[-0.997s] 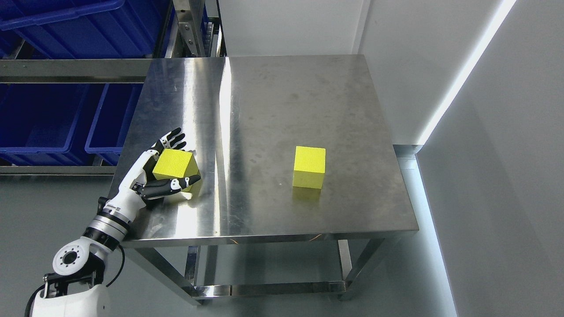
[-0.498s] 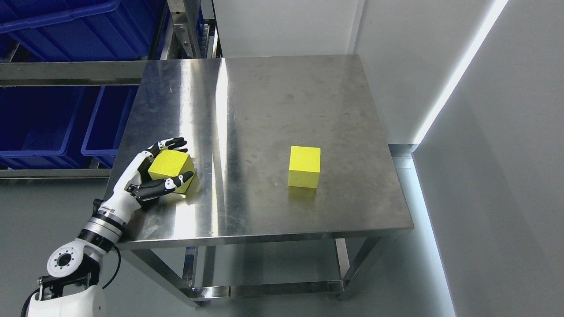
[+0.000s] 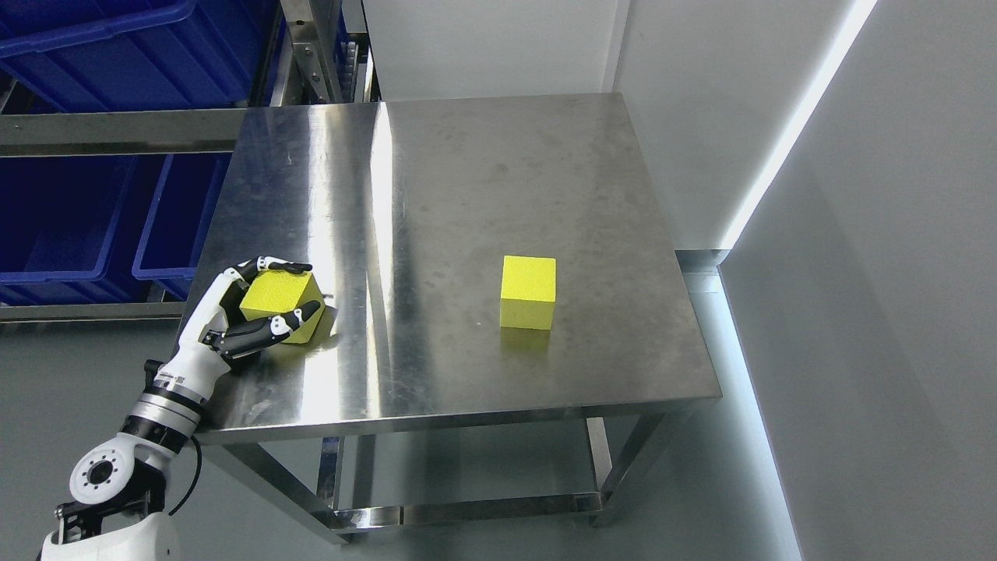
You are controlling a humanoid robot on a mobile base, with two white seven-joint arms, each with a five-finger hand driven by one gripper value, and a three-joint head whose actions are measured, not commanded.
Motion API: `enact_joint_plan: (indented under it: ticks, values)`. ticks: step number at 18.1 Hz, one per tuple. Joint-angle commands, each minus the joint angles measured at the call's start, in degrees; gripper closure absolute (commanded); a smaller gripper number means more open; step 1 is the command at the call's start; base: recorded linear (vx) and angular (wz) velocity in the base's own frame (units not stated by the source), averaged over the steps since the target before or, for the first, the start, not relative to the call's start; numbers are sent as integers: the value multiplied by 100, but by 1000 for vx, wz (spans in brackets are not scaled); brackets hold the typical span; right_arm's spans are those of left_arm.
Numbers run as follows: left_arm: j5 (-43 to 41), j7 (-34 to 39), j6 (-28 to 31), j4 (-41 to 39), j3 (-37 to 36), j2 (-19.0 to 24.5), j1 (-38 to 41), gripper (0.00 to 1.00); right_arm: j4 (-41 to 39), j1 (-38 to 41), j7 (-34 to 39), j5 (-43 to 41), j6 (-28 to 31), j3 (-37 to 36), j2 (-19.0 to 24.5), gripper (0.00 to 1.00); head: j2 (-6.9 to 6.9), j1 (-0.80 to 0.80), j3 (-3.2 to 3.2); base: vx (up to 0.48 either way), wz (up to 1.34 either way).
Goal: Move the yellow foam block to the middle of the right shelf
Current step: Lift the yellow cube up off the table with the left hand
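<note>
Fingers [image 3: 273, 266] of left hand [image 3: 234, 312] curled around yellow foam block [image 3: 280, 305], thumb across near face; block at table's left front, resting on or barely off surface, cannot tell. Step: securing grasp. Next likely: lift clear, carry toward shelf. Second yellow block [image 3: 528, 291] well apart, mid-table. Steel table [image 3: 483, 156] shiny, scuffed. Blue bins [image 3: 70, 210] on rack at left; grey wall right.

bright, sharp | glare streak on table [image 3: 374, 234] | wall light strip [image 3: 787, 132]

white arm [image 3: 167, 389], black-and-white robot hand [image 3: 234, 315]
</note>
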Motion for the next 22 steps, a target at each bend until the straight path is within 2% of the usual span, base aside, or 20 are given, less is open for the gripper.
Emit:
enact_joint_plan:
  ticks: [1, 3, 7, 11, 14, 19, 22]
  values:
    - [92, -27, -440, -11, 254, -291, -88, 99, -100, 0, -3, 18, 0, -35, -100, 0, 0, 0, 0, 0, 0]
    - [223, -54, -1098, -64, 246, -306, -350, 100, -100, 0, -3, 18, 0, -35, -100, 0, 0, 0, 0, 0, 0]
    - [663, -36, -1689, -283, 342, -306, -1036, 99, -100, 0, -3, 18, 0, -35, -100, 0, 0, 0, 0, -11, 44]
    - [690, -28, -1690, -486, 579, -306, -1765, 98, -100, 0, -3, 18, 0, -44, -100, 0, 0, 0, 0, -73, 123]
    - [690, -1, -1637, -512, 632, -306, -2004, 97, -100, 0, -3, 9, 0, -44, -100, 0, 0, 0, 0, -105, 83]
    - [690, 8, -1646, -521, 781, -306, -1925, 95, -100, 0, -3, 18, 0, -44, -100, 0, 0, 0, 0, -84, -8]
    - [681, -1, -1628, -512, 835, -306, -1829, 100, -100, 0, -3, 18, 0, -35, -100, 0, 0, 0, 0, -60, -83]
